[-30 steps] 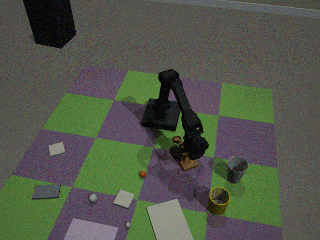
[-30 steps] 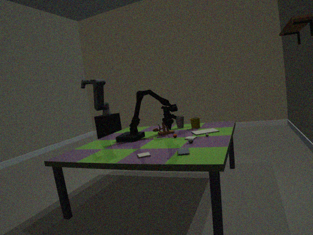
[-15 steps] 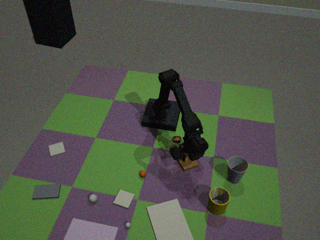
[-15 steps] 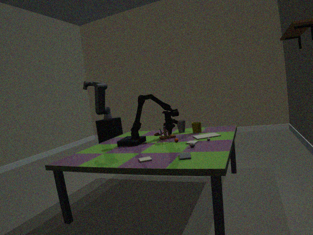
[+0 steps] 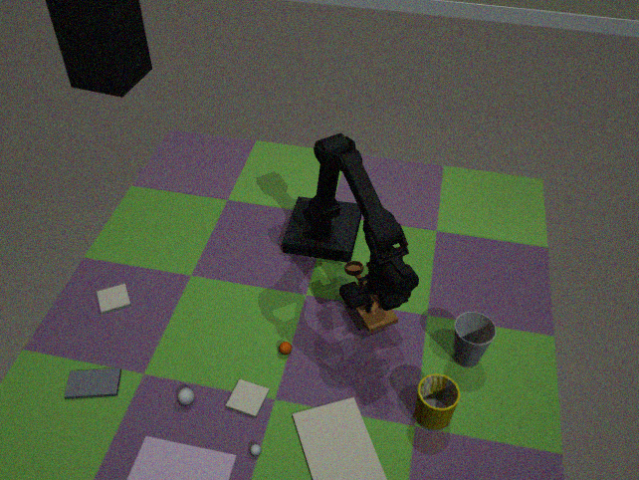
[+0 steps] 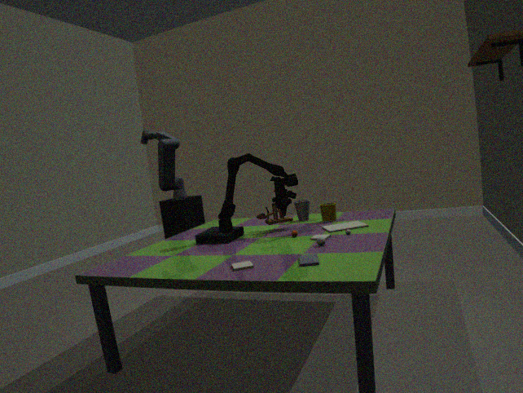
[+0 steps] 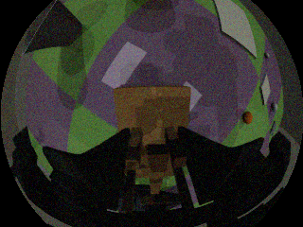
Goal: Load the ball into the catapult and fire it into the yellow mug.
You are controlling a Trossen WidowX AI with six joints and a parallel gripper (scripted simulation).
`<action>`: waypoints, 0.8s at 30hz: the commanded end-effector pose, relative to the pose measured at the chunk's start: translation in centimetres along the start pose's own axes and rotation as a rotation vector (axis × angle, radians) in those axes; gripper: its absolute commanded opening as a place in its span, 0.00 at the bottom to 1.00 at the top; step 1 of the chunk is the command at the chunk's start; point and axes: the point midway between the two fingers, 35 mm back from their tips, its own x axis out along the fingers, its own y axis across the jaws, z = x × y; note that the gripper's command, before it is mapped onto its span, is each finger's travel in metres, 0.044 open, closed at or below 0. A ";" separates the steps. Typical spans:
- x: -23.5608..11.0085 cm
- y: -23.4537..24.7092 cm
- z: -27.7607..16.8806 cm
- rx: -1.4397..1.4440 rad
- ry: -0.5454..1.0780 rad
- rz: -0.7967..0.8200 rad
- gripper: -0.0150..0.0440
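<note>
The gripper [image 5: 367,299] is clamped half-closed on the catapult [image 5: 375,316] directly beneath it, on a purple-and-green checkered table [image 6: 186,267] in a dim, bare-walled room. The orange ball [image 5: 285,348] lies well apart from the gripper; the yellow mug [image 5: 437,401] stands farther off, beside a grey cup [image 5: 473,338].

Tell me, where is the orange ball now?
In the top view, the orange ball lies on the table, left of the catapult, apart from the pincer.
</note>
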 end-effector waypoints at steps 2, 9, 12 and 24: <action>-0.4 0.0 0.0 0.002 0.002 0.000 0.25; 0.8 0.0 0.0 0.001 0.003 0.000 0.25; 1.3 0.0 0.0 0.001 0.003 0.000 0.25; 3.2 0.0 0.0 0.000 0.004 0.000 0.25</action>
